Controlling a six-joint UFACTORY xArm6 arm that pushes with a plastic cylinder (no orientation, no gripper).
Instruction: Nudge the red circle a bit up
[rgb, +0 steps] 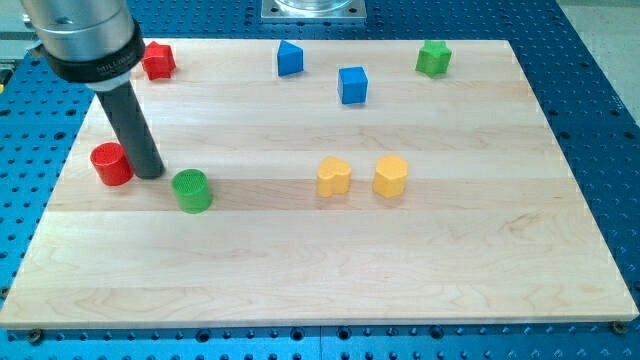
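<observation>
The red circle (111, 164) is a short red cylinder near the view's left edge of the wooden board (300, 270). My tip (149, 173) rests on the board just to the right of the red circle, touching or almost touching it. A green circle (191, 190) stands a little to the right of and below my tip. The rod rises up and left to a wide metal collar at the view's top left.
A red star-like block (158, 61) sits at the top left, partly behind the collar. A blue block (289, 58), a blue cube (352, 85) and a green star-like block (433, 57) lie along the top. Two yellow blocks (333, 176) (391, 176) stand mid-board.
</observation>
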